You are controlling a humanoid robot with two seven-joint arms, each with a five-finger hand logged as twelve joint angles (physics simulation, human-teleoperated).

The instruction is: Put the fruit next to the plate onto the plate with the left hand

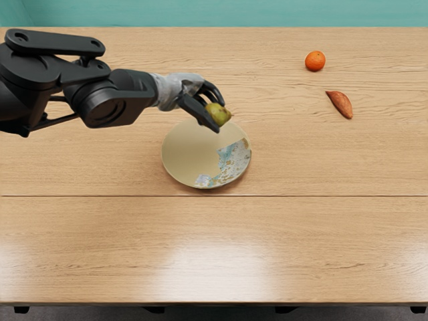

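- A wide tabletop [267, 234] of pale wood with fine straight grain fills nearly the whole view. One thin seam crosses it from side to side, just nearer to me than the plate [189, 152].
- Soft white glare lies on the wood near the front edge, well on the near side of the plate.
- Beyond the far edge of the tabletop, past the plate, runs a flat teal wall [221, 12]. Under the front edge a strip of dark floor shows.
- The plate is round and shallow, cream-coloured, with a patch of blue and tan pattern on its right and near side.
- My left arm [100, 93], bulky and black with a grey wrist, reaches in from the left side of the plate.
- My left fingers [200, 114] are black and curled, and they grasp the fruit [217, 114].
- The fruit is small and yellow-green with a darker, brownish blush. Its shape is rounded like a little pear.
- The fruit sits in my grip over the plate's far rim, toward its right side. I cannot tell whether it touches the plate.
- Well to the right of the plate and farther back lies a round orange [315, 61].
- Also well to the plate's right lies a reddish-brown sweet potato [340, 103], tapered at both ends.
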